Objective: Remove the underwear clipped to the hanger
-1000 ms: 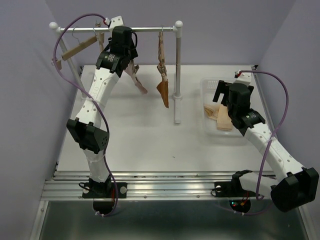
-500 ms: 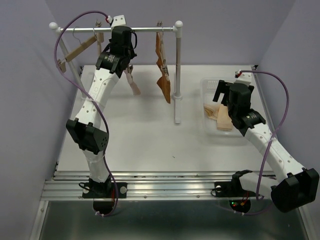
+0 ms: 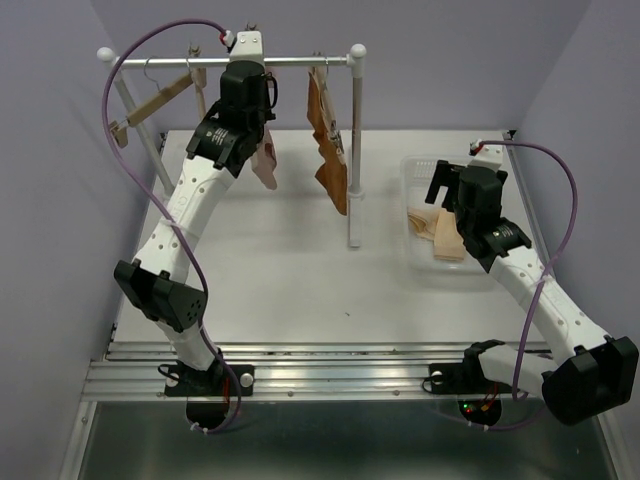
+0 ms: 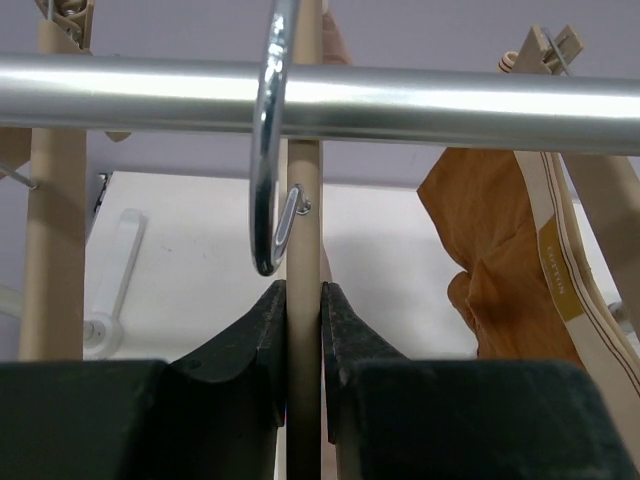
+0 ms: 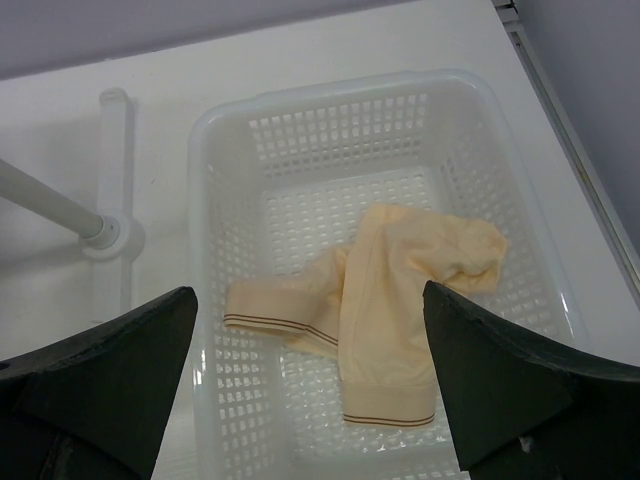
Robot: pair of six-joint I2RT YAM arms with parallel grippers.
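My left gripper (image 3: pixel 252 72) is up at the rail, shut on the wooden bar of a hanger (image 4: pixel 303 200) whose metal hook (image 4: pixel 268 150) hangs over the silver rail (image 4: pixel 450 102); in the left wrist view the gripper (image 4: pixel 303 300) clamps the bar between both fingers. The dusty pink underwear (image 3: pixel 265 165) hangs just below that gripper. The rust brown underwear (image 3: pixel 330 145) hangs to its right and shows in the left wrist view (image 4: pixel 495 290). My right gripper (image 3: pixel 441 188) is open and empty over the white basket (image 5: pixel 200 210), above the pale cream underwear (image 5: pixel 400 300), which lies in it (image 3: pixel 440 236).
A second, bare wooden hanger (image 3: pixel 152 100) hangs at the rail's left end. The rack's right post (image 3: pixel 355 150) stands between the hanging garments and the basket (image 3: pixel 412 170). Lilac walls close in the left, back and right.
My left gripper has risen toward the rail with the hanger. The pink and rust brown underwear have swung a little. The right arm has not moved.
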